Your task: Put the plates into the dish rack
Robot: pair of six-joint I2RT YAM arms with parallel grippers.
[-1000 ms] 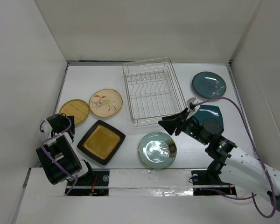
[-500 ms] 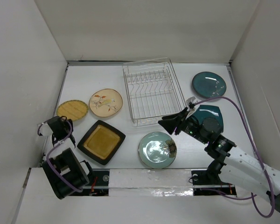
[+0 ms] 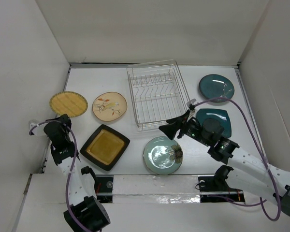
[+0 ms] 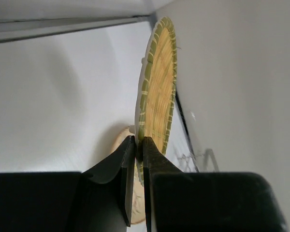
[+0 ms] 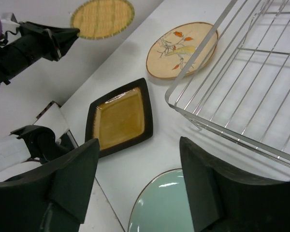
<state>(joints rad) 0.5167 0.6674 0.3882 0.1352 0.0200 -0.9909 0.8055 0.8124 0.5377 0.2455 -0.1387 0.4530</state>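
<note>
My left pincer (image 4: 139, 145) is clamped on the rim of the woven tan plate (image 4: 157, 92). It grips one edge only, close beside the left wall (image 3: 24, 72), and I judge the plate is clear of the table (image 3: 87, 82). To its right the cream flowered plate (image 3: 109, 106) lies flat, with the square mustard plate (image 3: 105, 147) nearer me. Next comes the dish rack (image 3: 157, 94) in the middle of the table, with no plate standing in it. The pale green plate (image 3: 163, 154) lies near its front edge. My right pincer (image 3: 165, 129) hangs between that edge and the green plate, fingers apart and holding nothing. Past it lie the square teal plate (image 3: 218, 115), partly under my right arm, and the round teal plate (image 3: 216, 87) farther back.

The grip worries me most. With so little rim pinched, the woven plate could swing or slip as I carry it, and it would come down on the plates below. Turning too near the wall could knock it loose. At the rack it may catch a tine and tip instead of seating. My right arm also sits by the rack's front corner, where the two arms could meet.

The table is plain glossy white, boxed in by bare white walls on three sides.
</note>
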